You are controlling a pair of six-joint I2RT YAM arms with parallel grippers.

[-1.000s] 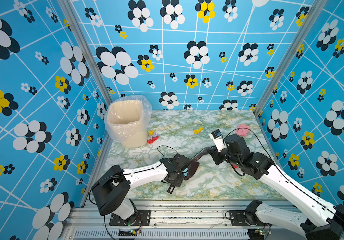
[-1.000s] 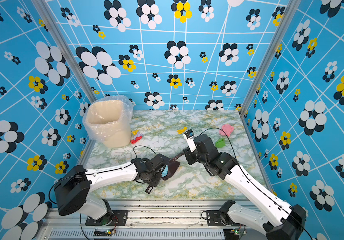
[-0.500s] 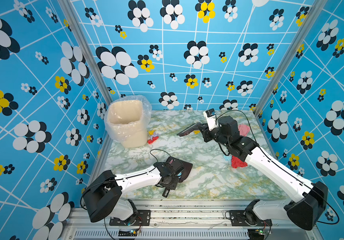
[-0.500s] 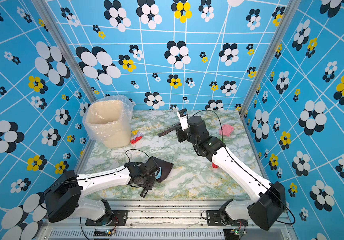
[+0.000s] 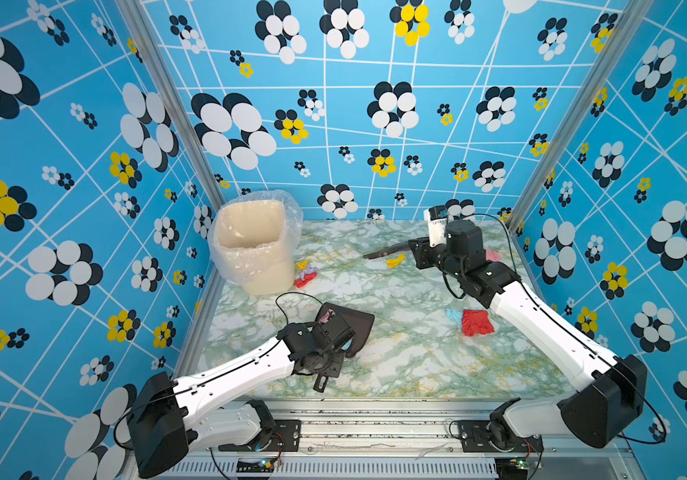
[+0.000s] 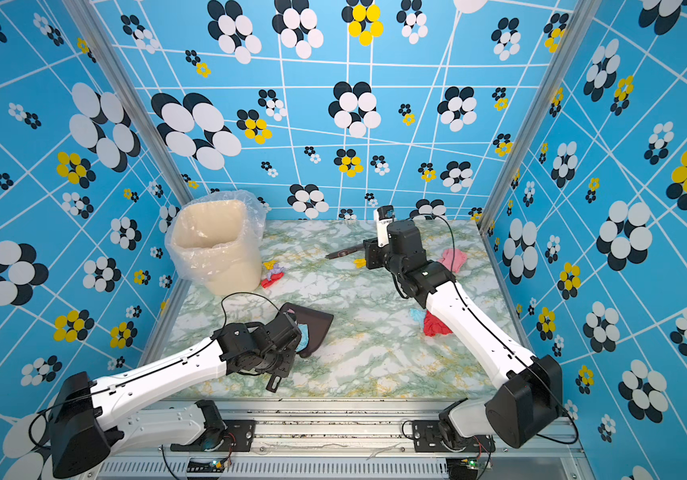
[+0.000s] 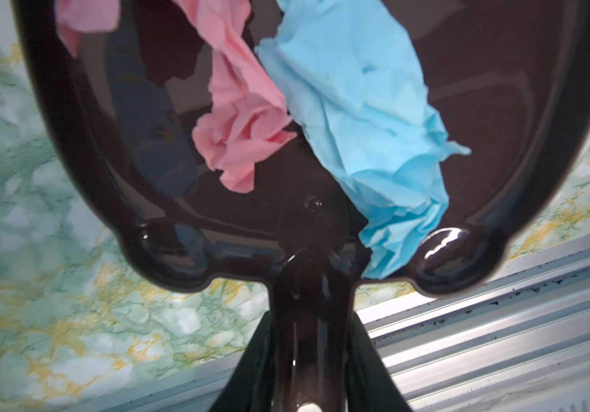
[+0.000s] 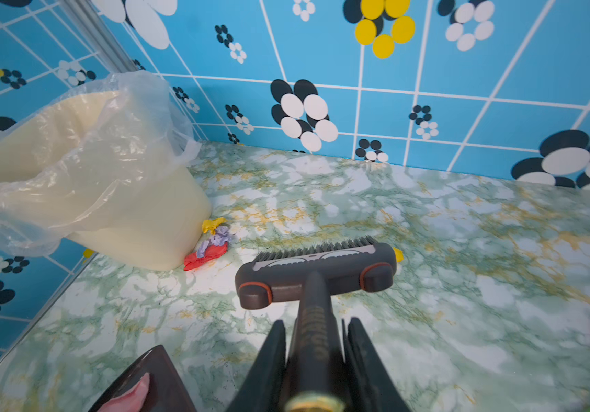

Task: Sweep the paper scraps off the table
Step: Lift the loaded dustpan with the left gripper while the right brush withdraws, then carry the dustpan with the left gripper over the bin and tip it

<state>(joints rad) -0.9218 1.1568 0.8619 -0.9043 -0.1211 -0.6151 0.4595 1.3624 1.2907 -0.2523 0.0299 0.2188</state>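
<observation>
dark brown plastic: dustpan (image 5: 354, 328), near-left part of the table (image 5: 396, 365), its handle clamped in the closed left gripper (image 7: 309, 339). whether its lip touches the surface cannot be told.

contents of pan: one pink piece (image 7: 240, 142), one light blue piece (image 7: 368, 125), both crumpled and lying deep toward the handle end.

grey brush (image 8: 315, 274): handle pinched in the closed right gripper (image 8: 316, 328). the head is low over the far side of the table, bristles pointing to the back wall, and a yellow scrap (image 5: 395, 261) peeks out just beside one end.

change noted: a second ago brush and pan met at mid-table. since then the right arm has swung the brush to the far side, and the left arm has drawn the loaded pan to the left. reading: one collecting stroke looks finished, and the brush is lining up behind the yellow scrap for the next.

paper scraps outstanding:
- trio of scraps (image 8: 211, 246), yellow, purple and red, against the foot of the bin.
- red scrap (image 5: 476, 322) touching a pale blue scrap (image 5: 454, 314), right of centre beside the right forearm.
- pink scrap (image 6: 454, 259), far right, behind the right wrist.

cream bin (image 5: 250, 249) with clear liner (image 5: 292, 208): far-left corner, no scraps visible inside.

status, as a judgement: early. two pieces are in the pan and not yet tipped out, and most are still on the table. the pan sits well apart from the brush, so it would need to come nearer before the next sweep.
</observation>
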